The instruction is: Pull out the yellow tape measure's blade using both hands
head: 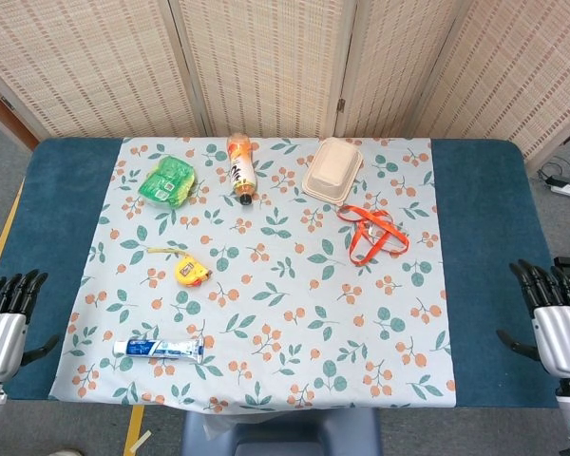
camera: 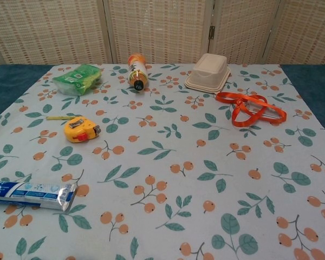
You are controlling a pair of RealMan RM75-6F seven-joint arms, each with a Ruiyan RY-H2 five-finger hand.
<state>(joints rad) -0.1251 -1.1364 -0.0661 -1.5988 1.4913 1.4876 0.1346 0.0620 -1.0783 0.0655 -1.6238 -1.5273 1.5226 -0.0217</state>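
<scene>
Yellow tape measure [head: 192,272], a compact case with a red button, lay on the left part of the floral tablecloth [head: 294,323], untouched, and we noted a short length of yellow blade [head: 163,251] already out, running from the case toward the table's left side. We saw the case larger in the chest view [camera: 82,130], with the blade [camera: 59,117] as a thin strip beside it.

Near the front left edge we recorded a white and blue toothpaste tube [head: 159,350], lying flat, well apart from the tape measure. Along the far side we listed a crumpled green packet [head: 167,181], an orange bottle with a dark cap [head: 241,167] lying on its side, and a beige clamshell box [head: 332,170], closed. A looped orange ribbon [head: 372,233] lay on the right part of the cloth.

Only the head view showed us the hands. The left hand [head: 5,318] sat at the lower left corner, above the blue table cover [head: 47,199], fingers straight and apart, holding nothing. The right hand [head: 556,313] sat at the lower right corner, likewise spread and holding nothing. Both were well apart from the tape measure. The chest view showed us neither hand.
</scene>
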